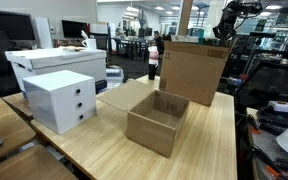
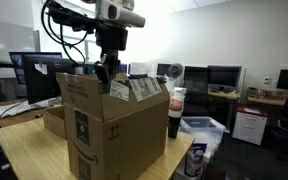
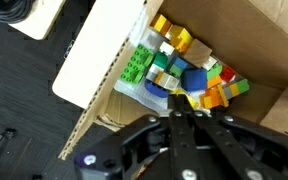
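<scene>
My gripper [image 3: 174, 96] is shut, its two black fingers pressed together with nothing visible between them. It hangs just above the open top of a tall cardboard box [image 3: 94, 75]. Inside the box, right under the fingertips, lies a pile of colourful toy bricks [image 3: 184, 62] on a clear plastic bag. In both exterior views the gripper [image 1: 222, 30] [image 2: 105, 76] sits over the upper rim of the tall box [image 1: 194, 72] [image 2: 109, 130]. The fingertips do not touch the bricks.
A smaller open cardboard box [image 1: 157, 122] stands on the wooden table [image 1: 104, 145], with a white drawer unit [image 1: 62, 100] beside it. A white bottle [image 2: 174, 112] stands next to the tall box. Desks, monitors and chairs fill the room behind.
</scene>
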`<action>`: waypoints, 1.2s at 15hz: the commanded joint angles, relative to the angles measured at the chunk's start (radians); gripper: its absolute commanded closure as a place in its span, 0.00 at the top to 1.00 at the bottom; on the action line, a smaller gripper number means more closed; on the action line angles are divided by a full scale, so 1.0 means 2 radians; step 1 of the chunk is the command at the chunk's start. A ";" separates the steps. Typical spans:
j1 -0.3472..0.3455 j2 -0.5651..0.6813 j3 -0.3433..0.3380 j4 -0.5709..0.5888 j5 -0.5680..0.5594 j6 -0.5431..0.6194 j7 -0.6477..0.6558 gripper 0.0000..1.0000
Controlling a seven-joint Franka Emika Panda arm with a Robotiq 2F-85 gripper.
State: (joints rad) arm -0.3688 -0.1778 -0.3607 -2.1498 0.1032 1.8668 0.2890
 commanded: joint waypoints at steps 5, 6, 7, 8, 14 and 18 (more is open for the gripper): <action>0.007 -0.003 0.007 0.012 0.000 -0.012 -0.020 0.03; 0.007 -0.005 0.008 0.012 -0.003 -0.011 -0.017 0.03; 0.008 -0.007 0.009 0.013 -0.008 -0.009 -0.015 0.03; 0.008 -0.009 0.011 0.014 -0.014 -0.006 -0.011 0.03; 0.006 -0.025 0.024 0.007 -0.086 0.021 0.011 0.03; 0.006 -0.031 0.032 0.003 -0.129 0.044 0.020 0.03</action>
State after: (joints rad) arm -0.3503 -0.2120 -0.3141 -2.1145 -0.1012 1.9145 0.3036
